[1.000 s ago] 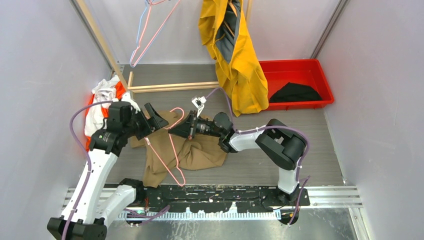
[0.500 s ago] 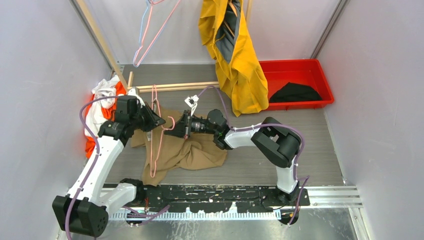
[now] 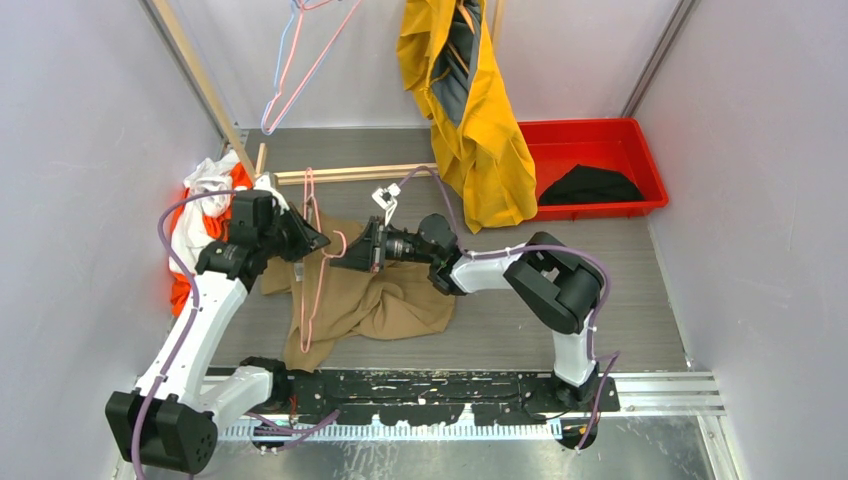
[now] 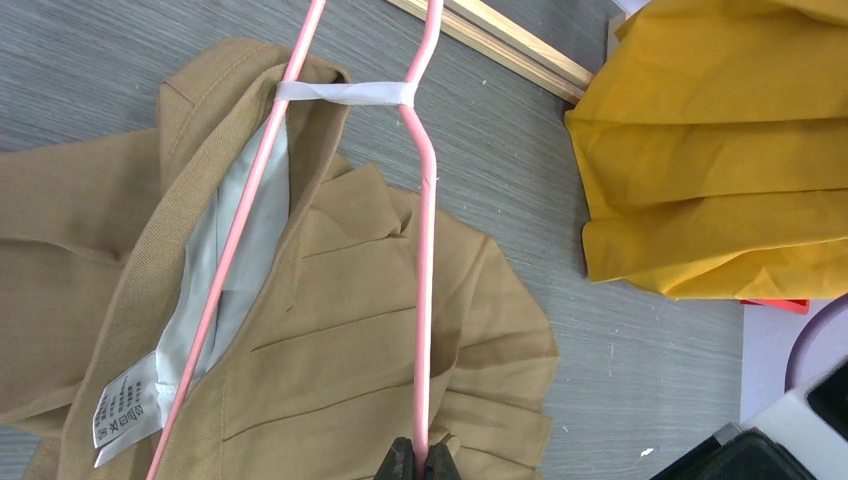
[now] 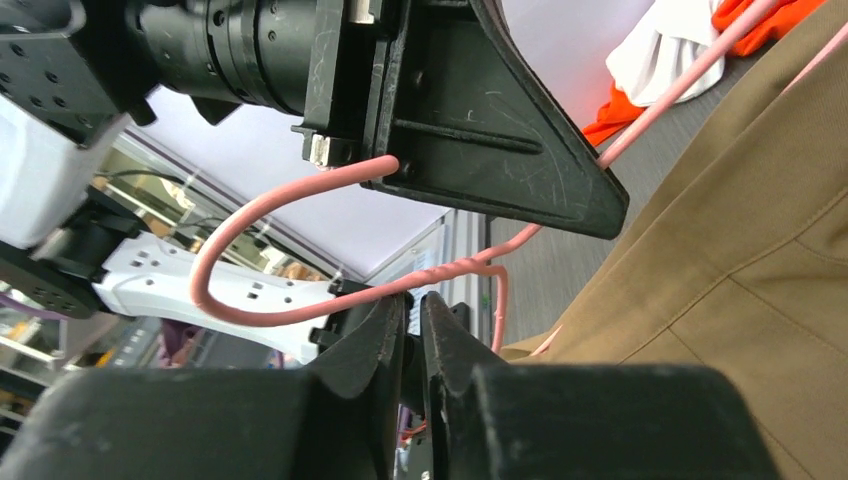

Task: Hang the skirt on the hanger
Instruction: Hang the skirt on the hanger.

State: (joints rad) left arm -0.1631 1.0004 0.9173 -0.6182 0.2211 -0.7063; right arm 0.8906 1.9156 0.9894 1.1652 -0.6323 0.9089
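**Hanger passes to the left arm as the right eases off**

1 second ago the left gripper [image 4: 420, 462] stood wide open beside the hanger [image 3: 304, 300]. The hanger lay slanted across the skirt [image 3: 395, 300], with the right gripper [image 5: 412, 318] pinching its neck.

Now the left fingers are pressed together on 1 of the hanger's 2 pink wires. The hanger has swung round and runs away from the arm bases, along the skirt's left side.

The right fingers show only a thin slit where the twisted neck crosses their tips. I cannot tell whether they still bite it, though they look to be loosening.

The skirt lies crumpled on the table between the 2 arms, its waistband under the hanger. A white band [image 4: 345, 92] spans both wires near the waistband; whether it belongs to the skirt or the hanger is unclear.

As I read it, the hand-over is nearly done. That would free the right gripper to work the cloth onto the hanger, so most of the task remains.
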